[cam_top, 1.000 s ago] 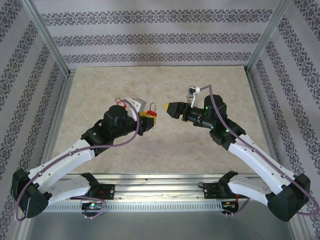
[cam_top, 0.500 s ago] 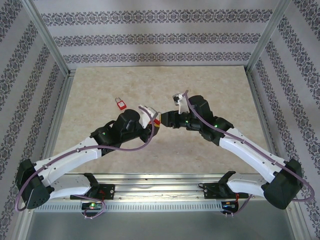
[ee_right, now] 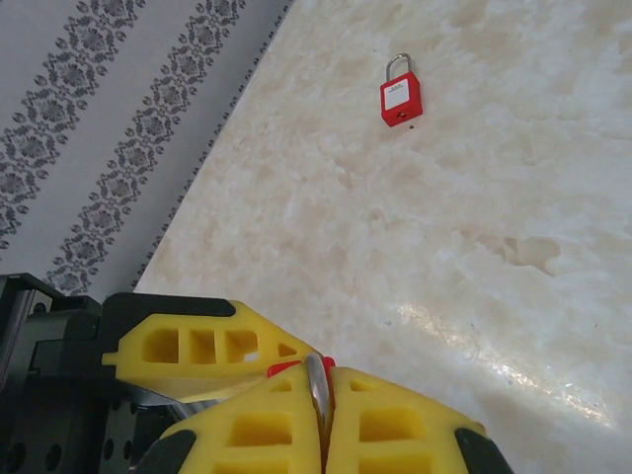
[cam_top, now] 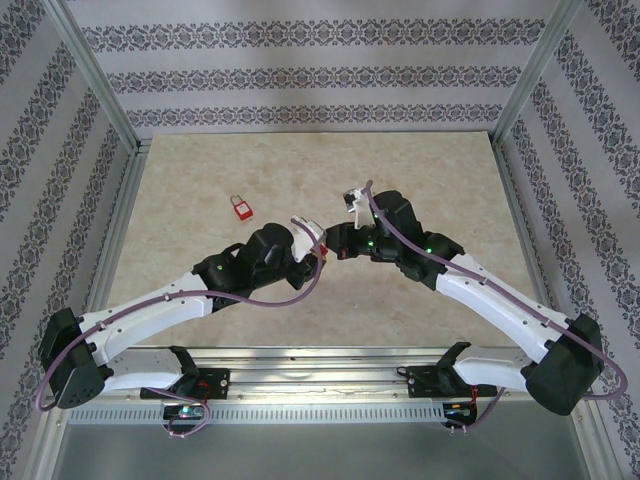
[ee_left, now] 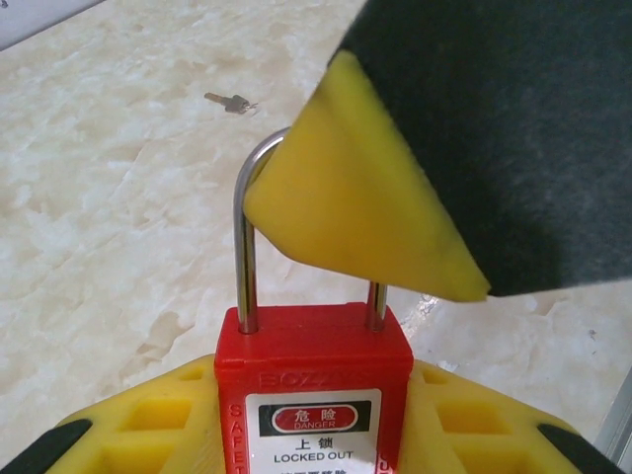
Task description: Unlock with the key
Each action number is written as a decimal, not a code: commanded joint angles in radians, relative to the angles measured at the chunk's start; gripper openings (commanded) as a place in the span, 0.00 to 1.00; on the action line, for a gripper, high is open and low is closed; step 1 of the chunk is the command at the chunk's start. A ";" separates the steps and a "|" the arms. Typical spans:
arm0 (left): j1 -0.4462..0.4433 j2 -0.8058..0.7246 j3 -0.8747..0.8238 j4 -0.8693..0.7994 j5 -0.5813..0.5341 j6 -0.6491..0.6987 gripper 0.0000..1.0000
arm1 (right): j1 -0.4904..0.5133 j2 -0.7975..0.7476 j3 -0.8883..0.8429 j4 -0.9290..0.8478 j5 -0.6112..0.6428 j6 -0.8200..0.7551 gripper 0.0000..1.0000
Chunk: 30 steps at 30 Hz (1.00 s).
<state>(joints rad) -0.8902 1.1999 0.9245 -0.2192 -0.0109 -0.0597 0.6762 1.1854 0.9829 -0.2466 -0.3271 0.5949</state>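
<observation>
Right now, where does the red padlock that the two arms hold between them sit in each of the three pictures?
Top external: held padlock, centre, where the two arms' tips meet.
Left wrist: held padlock, bottom centre, red body upright between the left gripper's fingers.
Right wrist: held padlock, bottom centre, its steel shackle pinched between the right gripper's fingers.
Shared landmark: the marble table under it, in all three.

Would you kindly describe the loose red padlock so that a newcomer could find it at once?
Start from the beige marble-patterned tabletop and look left of centre, in its far half. There a small red padlock with a silver shackle lies flat and alone; unlike the other red padlock, clamped in the left arm's yellow fingers, nothing touches it.
</observation>
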 commanded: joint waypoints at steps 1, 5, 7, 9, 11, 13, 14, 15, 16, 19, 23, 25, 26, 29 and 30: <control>-0.022 -0.016 -0.057 0.010 -0.081 0.009 0.00 | -0.076 -0.063 0.022 -0.019 0.063 0.096 0.00; -0.042 -0.036 -0.125 0.045 -0.178 -0.003 0.00 | -0.113 -0.089 0.020 -0.036 0.055 0.168 0.00; -0.057 -0.038 -0.141 0.049 -0.227 0.003 0.00 | -0.115 -0.083 0.028 -0.052 0.041 0.199 0.00; -0.078 -0.032 -0.142 0.044 -0.278 0.015 0.00 | -0.117 -0.081 0.026 -0.061 0.050 0.235 0.00; -0.116 -0.016 -0.146 0.052 -0.347 0.031 0.00 | -0.124 -0.085 0.015 -0.058 0.066 0.283 0.00; -0.156 0.003 -0.158 0.075 -0.429 0.053 0.00 | -0.130 -0.086 -0.002 -0.032 0.062 0.330 0.00; -0.171 0.012 -0.161 0.087 -0.464 0.062 0.00 | -0.132 -0.083 -0.005 -0.031 0.062 0.344 0.00; -0.178 0.017 -0.164 0.095 -0.479 0.070 0.00 | -0.133 -0.080 -0.005 -0.031 0.063 0.351 0.00; -0.182 0.018 -0.169 0.108 -0.485 0.076 0.00 | -0.135 -0.078 -0.007 -0.032 0.064 0.360 0.04; -0.182 0.008 -0.177 0.130 -0.439 0.094 0.00 | -0.143 -0.085 -0.024 -0.012 0.056 0.365 0.40; -0.182 -0.010 -0.176 0.127 -0.393 0.111 0.00 | -0.167 -0.118 -0.036 -0.022 0.066 0.334 0.50; -0.182 -0.014 -0.173 0.122 -0.372 0.113 0.00 | -0.177 -0.128 -0.040 -0.018 0.049 0.318 0.51; -0.182 -0.016 -0.175 0.124 -0.363 0.113 0.00 | -0.180 -0.127 -0.037 -0.014 0.030 0.305 0.51; -0.181 -0.029 -0.183 0.144 -0.339 0.111 0.00 | -0.176 -0.102 -0.019 -0.046 -0.018 0.245 0.50; -0.181 -0.033 -0.185 0.151 -0.328 0.107 0.00 | -0.173 -0.095 -0.026 -0.047 -0.031 0.233 0.49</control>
<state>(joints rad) -1.0668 1.2007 0.7406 -0.0826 -0.3626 0.0280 0.5037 1.0729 0.9573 -0.2878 -0.3183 0.8871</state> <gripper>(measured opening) 0.341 0.494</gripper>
